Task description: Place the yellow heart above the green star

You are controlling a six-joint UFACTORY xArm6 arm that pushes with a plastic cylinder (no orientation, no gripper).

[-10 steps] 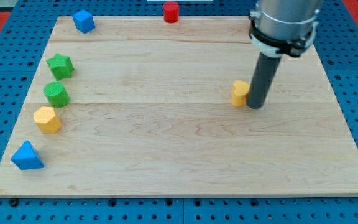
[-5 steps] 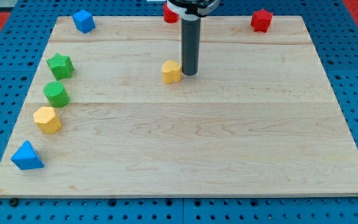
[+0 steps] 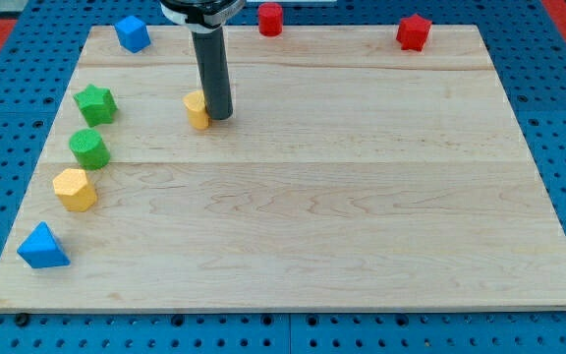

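mid-push: my tip (image 3: pixel 219 118), a bare rod with no jaws, touches yellow heart (image 3: pixel 197 110) on its right, right of green star (image 3: pixel 95 103); next push needs left and up.

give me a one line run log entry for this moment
phase: pushing | my tip: touching the yellow heart on its right side | green star: left of heart, gap remains | goal: not yet met

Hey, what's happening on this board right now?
A robot arm's rod is pushing a yellow heart across the wooden board. My tip sits against the heart's right side in the view. The green star lies further toward the view's left, so the heart isn't above it yet.
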